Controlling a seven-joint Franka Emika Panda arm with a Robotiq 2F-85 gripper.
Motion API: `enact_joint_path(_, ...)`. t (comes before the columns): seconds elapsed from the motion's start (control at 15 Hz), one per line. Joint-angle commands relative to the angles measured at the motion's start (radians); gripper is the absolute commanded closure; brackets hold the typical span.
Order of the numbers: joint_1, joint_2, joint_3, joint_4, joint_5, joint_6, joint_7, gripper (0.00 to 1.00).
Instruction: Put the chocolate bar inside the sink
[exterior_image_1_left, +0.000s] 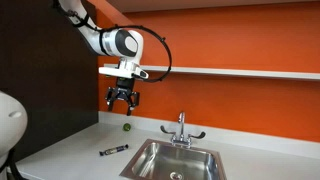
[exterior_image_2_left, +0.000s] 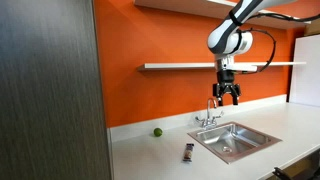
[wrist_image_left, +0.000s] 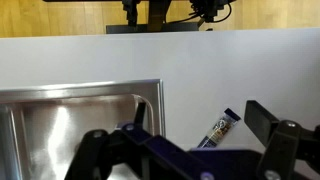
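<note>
The chocolate bar (exterior_image_1_left: 113, 150) is a thin dark bar lying flat on the white counter, just beside the steel sink (exterior_image_1_left: 160, 162). It shows in both exterior views (exterior_image_2_left: 188, 151) and in the wrist view (wrist_image_left: 217, 129), close to the sink's rim (wrist_image_left: 158, 100). The sink (exterior_image_2_left: 251, 143) has a chrome two-handled faucet (exterior_image_1_left: 182, 131) at its rim. My gripper (exterior_image_1_left: 122, 102) hangs high above the counter, open and empty, well above the bar and the sink's edge; it also shows in an exterior view (exterior_image_2_left: 228, 95). In the wrist view its fingers (wrist_image_left: 185, 150) are spread apart.
A small green ball (exterior_image_1_left: 126, 126) sits on the counter by the orange wall, also in an exterior view (exterior_image_2_left: 157, 132). A shelf (exterior_image_1_left: 240, 72) runs along the wall. A dark wood cabinet (exterior_image_2_left: 50, 90) stands beside the counter.
</note>
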Motion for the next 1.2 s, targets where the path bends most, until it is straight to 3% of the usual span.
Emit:
enact_joint_path(0.0,-0.018,0.001,0.017,0.001,0.004,-0.001,-0.003,0.0)
enact_joint_path(0.47,-0.003,0.076,0.043,0.025,0.015,0.091,0.034,0.0)
enact_joint_path(1.13,0.024,0.227,0.13,0.06,-0.003,0.208,0.235,0.0)
